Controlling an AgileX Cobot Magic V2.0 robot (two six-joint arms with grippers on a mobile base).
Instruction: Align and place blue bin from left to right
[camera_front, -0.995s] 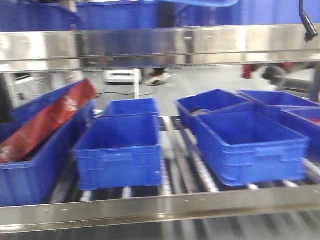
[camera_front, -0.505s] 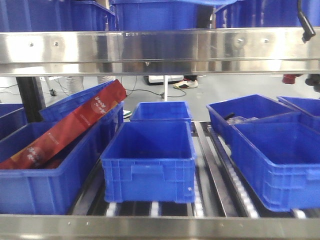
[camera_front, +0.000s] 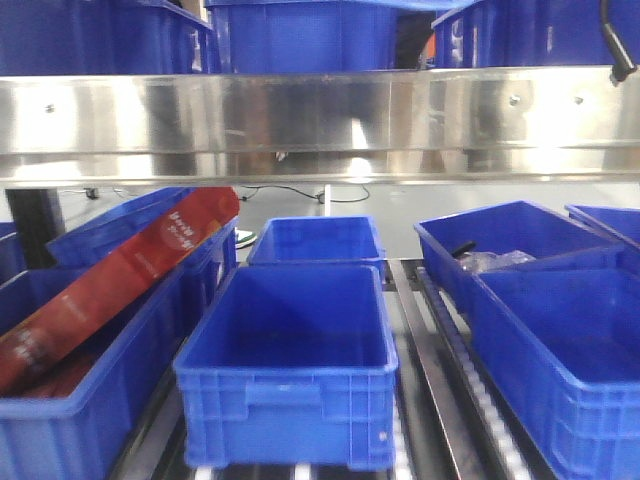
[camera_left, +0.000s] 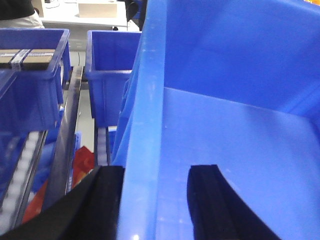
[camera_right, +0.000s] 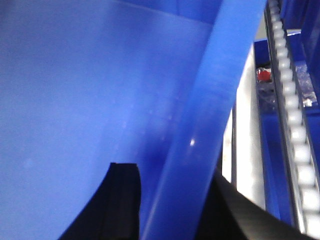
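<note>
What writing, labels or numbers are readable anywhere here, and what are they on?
Red carton leaning in the left blue crate: white print, too blurred to read.
Blue bin in the wrist views: no text visible.
Nothing else is legible.

Steel shelf rail (camera_front: 300, 115), roller track (camera_right: 296, 129), grey floor (camera_front: 400, 206)

The blue bin (camera_left: 235, 130) is smooth glossy plastic, the shelf rail (camera_front: 300, 120) shiny brushed metal, the red box (camera_front: 120, 275) printed card with a slight sheen.
</note>
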